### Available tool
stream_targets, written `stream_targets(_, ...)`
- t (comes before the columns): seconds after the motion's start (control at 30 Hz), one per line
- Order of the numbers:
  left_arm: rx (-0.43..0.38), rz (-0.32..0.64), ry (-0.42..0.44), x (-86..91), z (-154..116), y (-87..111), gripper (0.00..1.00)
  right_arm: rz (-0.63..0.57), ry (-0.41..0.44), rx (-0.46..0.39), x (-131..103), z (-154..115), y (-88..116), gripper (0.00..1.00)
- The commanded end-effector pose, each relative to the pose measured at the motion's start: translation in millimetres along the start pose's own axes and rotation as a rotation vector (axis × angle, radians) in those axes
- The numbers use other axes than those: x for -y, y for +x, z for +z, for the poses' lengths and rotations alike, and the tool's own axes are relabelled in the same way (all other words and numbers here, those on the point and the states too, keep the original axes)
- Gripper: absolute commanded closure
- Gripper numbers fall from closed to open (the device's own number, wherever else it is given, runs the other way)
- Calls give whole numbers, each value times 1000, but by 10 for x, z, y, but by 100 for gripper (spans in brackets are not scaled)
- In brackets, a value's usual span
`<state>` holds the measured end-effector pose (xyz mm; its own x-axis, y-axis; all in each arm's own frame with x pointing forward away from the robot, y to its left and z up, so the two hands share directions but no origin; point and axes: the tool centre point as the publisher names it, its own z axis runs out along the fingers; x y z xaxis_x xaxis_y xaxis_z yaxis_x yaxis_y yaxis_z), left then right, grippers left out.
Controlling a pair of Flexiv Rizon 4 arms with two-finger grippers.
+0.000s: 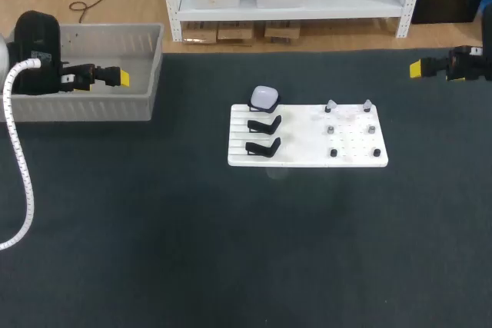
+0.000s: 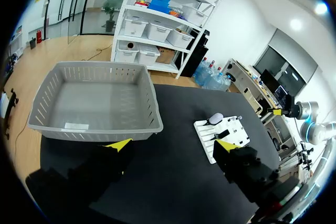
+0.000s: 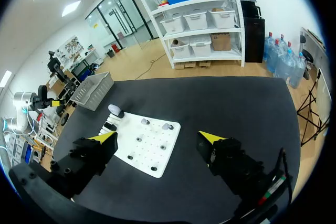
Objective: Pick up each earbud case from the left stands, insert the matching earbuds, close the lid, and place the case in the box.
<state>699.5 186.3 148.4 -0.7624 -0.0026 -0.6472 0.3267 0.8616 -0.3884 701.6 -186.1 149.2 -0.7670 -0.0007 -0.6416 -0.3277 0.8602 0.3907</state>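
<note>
One white earbud case (image 1: 264, 97) sits on the rearmost of three black stands on the left of a white board (image 1: 307, 157). The other two stands (image 1: 264, 124) are empty. Two pale earbuds (image 1: 330, 105) stand on the board's rear pegs. My left gripper (image 1: 119, 77) hangs open over the grey box (image 1: 150, 74), far left of the board. My right gripper (image 1: 417, 68) is open at the far right, away from the board. In the left wrist view, the open gripper (image 2: 172, 144) faces the box (image 2: 97, 129) and the case (image 2: 215, 118). The right wrist view shows its open gripper (image 3: 157, 136), with the board and the case (image 3: 114, 109) ahead.
Several dark pegs (image 1: 353, 144) dot the right half of the board. The grey box holds nothing that I can see. Dark table surface spreads all around the board, with wide free room in front of it.
</note>
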Motion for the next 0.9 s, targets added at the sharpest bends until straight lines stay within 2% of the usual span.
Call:
stream_targets(0.03,-5,-1,-7,13,-1,-8,0,0,2,0,-3,-4,0,0)
stream_targets(0.5,-5,-1,-7,13,-1,-8,0,0,2,0,-3,-4,0,0)
stream_targets(0.6,2,-7,42,38,8,-10,0,0,2,0,-3,-4,0,0)
stream_targets(0.67,20,17,108,80,-10,-35,0,0,2,0,-3,-4,0,0)
stream_targets(0.73,48,76,177,128,-11,-74,0,0,2,0,-3,-4,0,0)
stream_targets(0.9,57,249,281,234,40,-194,0,0,2,0,-3,-4,0,0)
